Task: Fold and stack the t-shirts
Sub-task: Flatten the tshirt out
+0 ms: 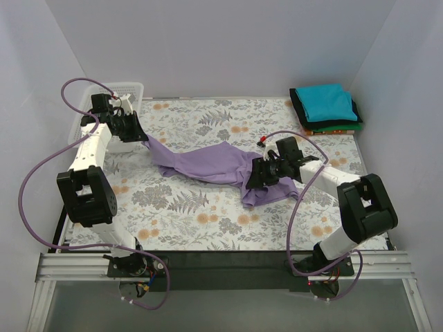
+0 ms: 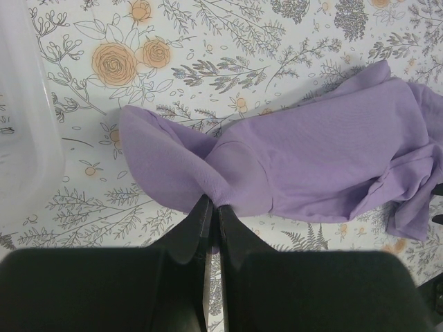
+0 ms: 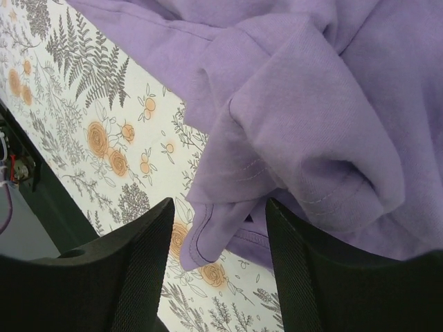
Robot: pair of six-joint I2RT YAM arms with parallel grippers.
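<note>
The lavender t-shirt (image 1: 214,164) lies crumpled and stretched across the middle of the floral cloth. My left gripper (image 1: 142,137) is shut on its left end, pinching a fold of purple cloth (image 2: 208,181) between the closed fingers (image 2: 197,221). My right gripper (image 1: 255,176) is open just above the shirt's right end, its fingers (image 3: 149,242) straddling a bunched hem and collar edge (image 3: 221,232) without closing on them. Folded shirts are stacked at the back right: teal (image 1: 329,102) on top, dark green (image 1: 299,107) and orange-red (image 1: 339,129) beneath.
A white mesh basket (image 1: 128,93) stands at the back left, right behind my left arm; its rim shows in the left wrist view (image 2: 21,138). The floral table cloth (image 1: 201,214) covers the table. White walls enclose three sides.
</note>
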